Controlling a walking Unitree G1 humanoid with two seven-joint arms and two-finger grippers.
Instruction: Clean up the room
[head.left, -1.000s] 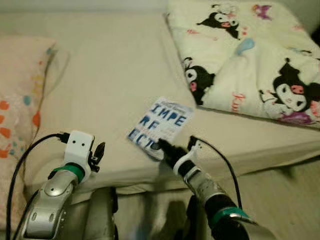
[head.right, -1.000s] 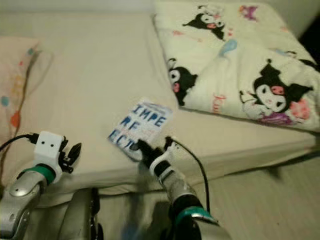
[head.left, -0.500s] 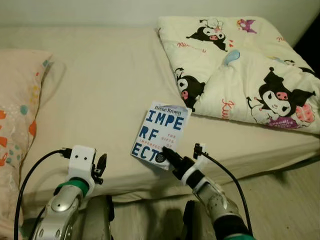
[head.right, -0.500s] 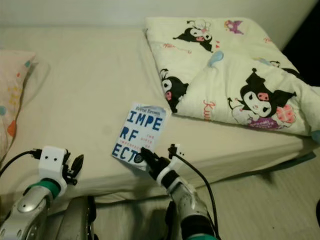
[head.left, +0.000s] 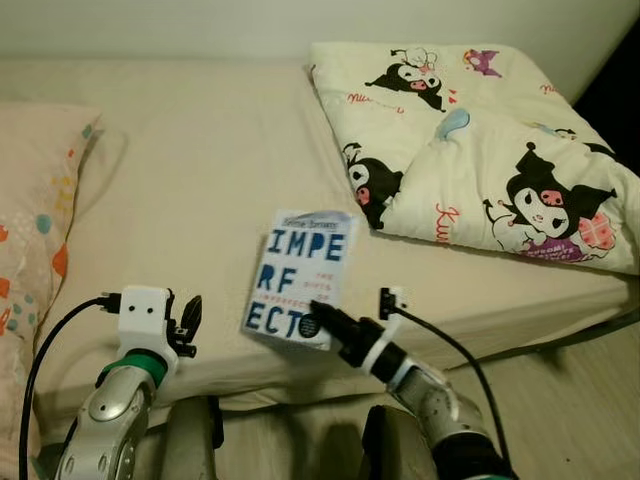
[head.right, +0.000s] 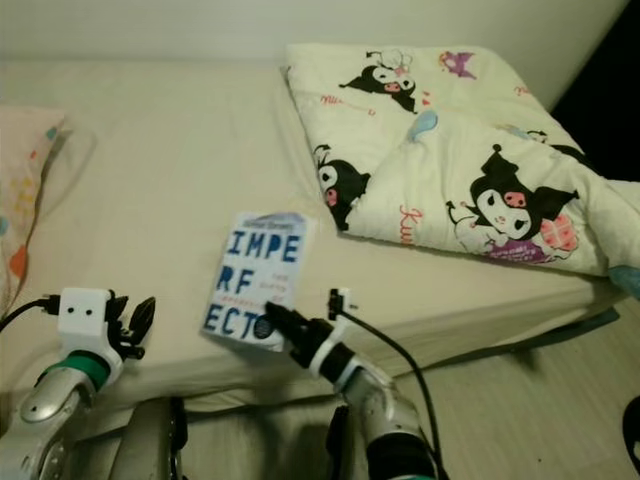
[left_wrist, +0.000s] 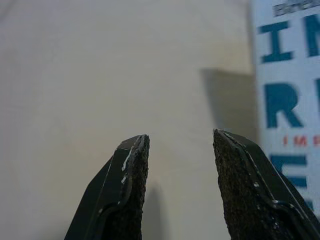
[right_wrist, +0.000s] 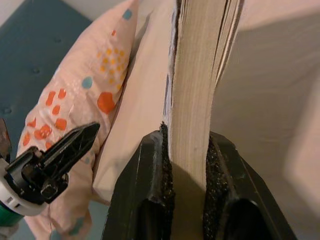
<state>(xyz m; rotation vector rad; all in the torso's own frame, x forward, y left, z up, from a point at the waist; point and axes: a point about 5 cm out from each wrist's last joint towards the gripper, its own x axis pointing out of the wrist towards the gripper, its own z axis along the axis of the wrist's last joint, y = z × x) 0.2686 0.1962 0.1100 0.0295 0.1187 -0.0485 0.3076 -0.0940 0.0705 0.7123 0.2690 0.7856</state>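
Note:
A white paperback book with big blue letters is held just above the cream bed sheet near the bed's front edge. My right gripper is shut on the book's lower edge; in the right wrist view the page block sits clamped between both pads. My left gripper hovers open over the sheet to the left of the book, with nothing between its fingers. The book's cover shows beside them in the left wrist view.
A folded cartoon-print comforter covers the right part of the bed. A pillow with orange and teal dots lies at the left. Pale wooden floor runs along the bed's front right. A wall borders the far side.
The right gripper has lifted the book's lower end and turned it, so the book now stands straighter. The camera view has also shifted. The left gripper stays open.

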